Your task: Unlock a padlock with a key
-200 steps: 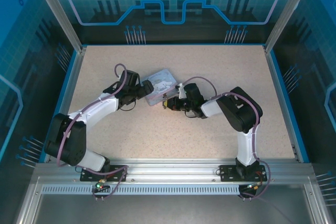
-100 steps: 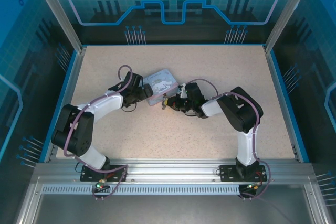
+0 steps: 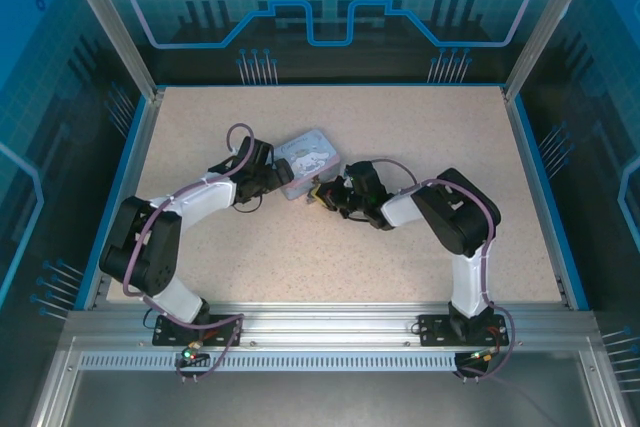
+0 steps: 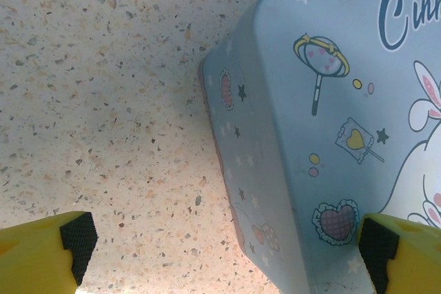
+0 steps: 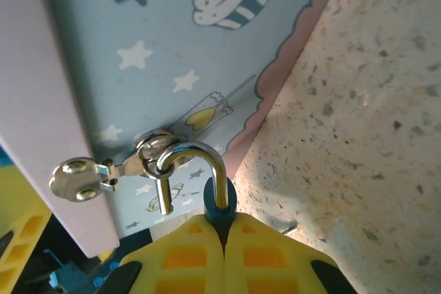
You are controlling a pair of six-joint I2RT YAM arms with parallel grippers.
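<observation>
The right pincer [image 5: 222, 222] is clamped tight, its yellow fingers pressed together on the blue body of the padlock [image 5: 220, 203], which sits right at their tips. The steel shackle arches up from the fingertips and threads the hasp [image 5: 103, 173] on the side of the patterned box [image 5: 172, 46]. The shackle's far leg seems to end free just above the fingers, so it may be released already, though I cannot be sure. Just to the right of the fingers, on the desk [image 5: 372, 135], lies a thin dark sliver [image 5: 289, 227]; it is too small to tell whether it is the key. From above, this pincer [image 3: 322, 194] meets the near corner of the box [image 3: 308, 155], and the left pincer [image 3: 275, 179] is at the corner beside it. In its own wrist view the left pincer [image 4: 224, 242] is spread wide, one pad over bare desk and one over the lid, gripping nothing. The padlock should be small, rigid, light and rather slick; the flat sides of its body are the place to grip, leaving the shackle free to swing. The box looks light and may slide unless braced.
</observation>
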